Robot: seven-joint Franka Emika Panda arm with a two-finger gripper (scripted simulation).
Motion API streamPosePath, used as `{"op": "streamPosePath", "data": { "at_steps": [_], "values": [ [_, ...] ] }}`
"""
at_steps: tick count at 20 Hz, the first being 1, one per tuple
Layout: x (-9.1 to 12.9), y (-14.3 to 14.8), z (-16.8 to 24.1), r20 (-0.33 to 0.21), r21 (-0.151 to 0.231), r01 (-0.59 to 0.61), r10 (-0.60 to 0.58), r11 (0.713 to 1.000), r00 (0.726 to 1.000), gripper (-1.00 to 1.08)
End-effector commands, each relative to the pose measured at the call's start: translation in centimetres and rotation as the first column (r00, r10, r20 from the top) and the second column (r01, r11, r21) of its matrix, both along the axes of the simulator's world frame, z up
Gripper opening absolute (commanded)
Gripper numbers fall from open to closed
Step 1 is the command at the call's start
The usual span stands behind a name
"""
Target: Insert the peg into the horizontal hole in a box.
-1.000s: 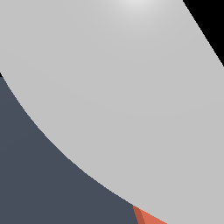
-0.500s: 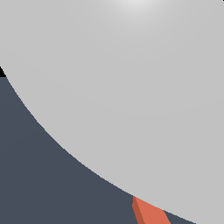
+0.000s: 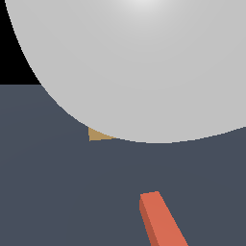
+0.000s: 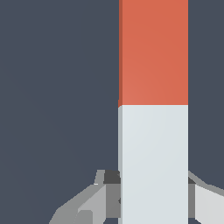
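In the wrist view, the gripper (image 4: 153, 199) is closed on the white end of the peg (image 4: 153, 109), with the red end pointing away over the dark counter (image 4: 57, 87). Farther off in the exterior view, a corner of the box (image 3: 97, 135) peeks out beneath the grey arm (image 3: 144, 67).

A smooth, rounded pale-grey arm shell (image 3: 144, 67); the claw (image 4: 153, 205) has grey, angular, faceted fingers (image 4: 83, 210).
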State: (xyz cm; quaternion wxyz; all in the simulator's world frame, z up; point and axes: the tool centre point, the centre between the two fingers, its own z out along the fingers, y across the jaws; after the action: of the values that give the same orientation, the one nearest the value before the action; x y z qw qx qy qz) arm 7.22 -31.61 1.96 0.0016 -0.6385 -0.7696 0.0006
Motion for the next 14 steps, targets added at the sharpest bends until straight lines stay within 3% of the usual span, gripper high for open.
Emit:
{"op": "streamPosePath", "data": {
  "at_steps": [1,14],
  "values": [
    [-0.1,1.1,0.4,0.003,-0.001,-0.002,0.002,1.000,1.000,-1.00],
    [-2.0,10.0,2.7,0.003,-0.001,-0.009,0.009,1.000,1.000,-1.00]
  ]
}}
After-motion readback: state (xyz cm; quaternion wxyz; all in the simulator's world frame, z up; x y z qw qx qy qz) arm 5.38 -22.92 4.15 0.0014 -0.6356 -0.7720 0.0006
